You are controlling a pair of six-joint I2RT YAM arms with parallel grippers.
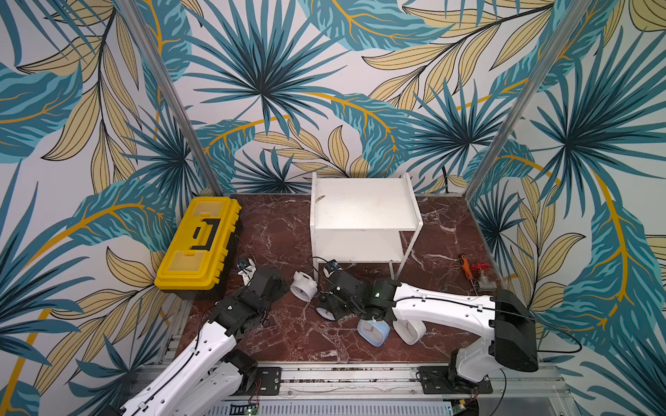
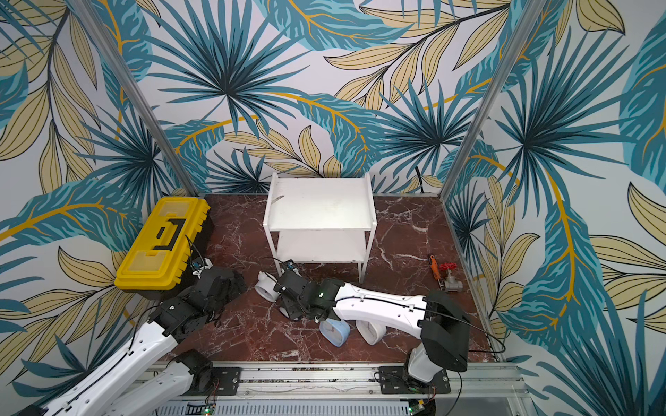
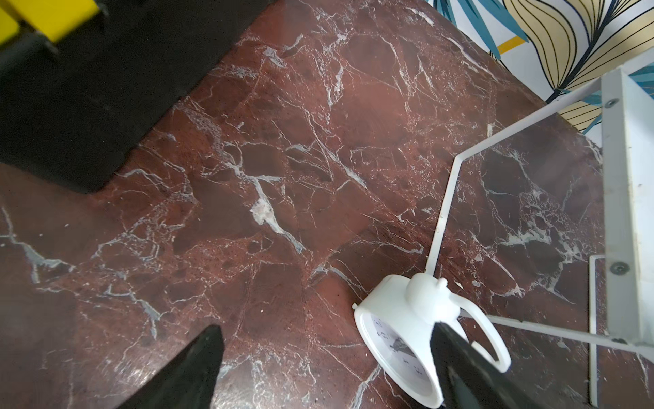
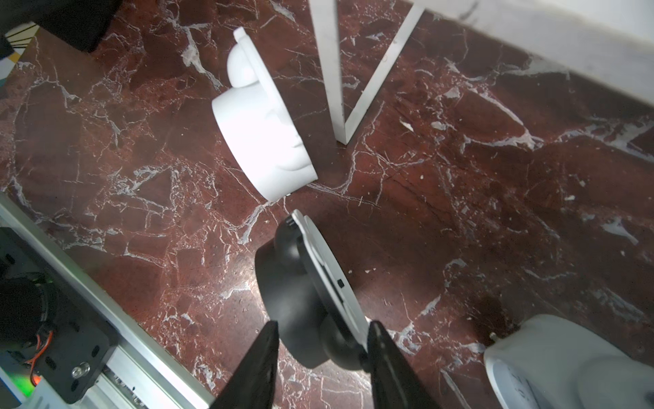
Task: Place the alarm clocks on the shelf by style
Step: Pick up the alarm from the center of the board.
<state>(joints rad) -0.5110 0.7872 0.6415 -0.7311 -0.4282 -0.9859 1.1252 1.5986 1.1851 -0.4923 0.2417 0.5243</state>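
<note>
Alarm clocks, four of them showing in both top views, all lie on the dark red marble-patterned tabletop. They are in front of the small white two-tier shelf, which stands at the back near the leaf-patterned wall. A white round twin-bell clock lies tipped over just beside the shelf's front left leg. Near it lies the black round twin-bell clock, also on its side, with the right gripper low over it. In the right wrist view the gripper's two black fingers stand on either side of the black body, close against it, but I cannot tell whether they press it. Partly under the right arm's white forearm lie the light blue rounded-square clock and, beside it, the white rounded-square clock.

The left gripper hangs low over the tabletop with its jaws spread wide, holding nothing — in the left wrist view one finger crosses in front of the white twin-bell clock, and the other is over bare marble.

A yellow plastic toolbox with a black handle sits at the left edge. An orange-handled screwdriver and a red-wheeled metal valve lie at the right.
</note>
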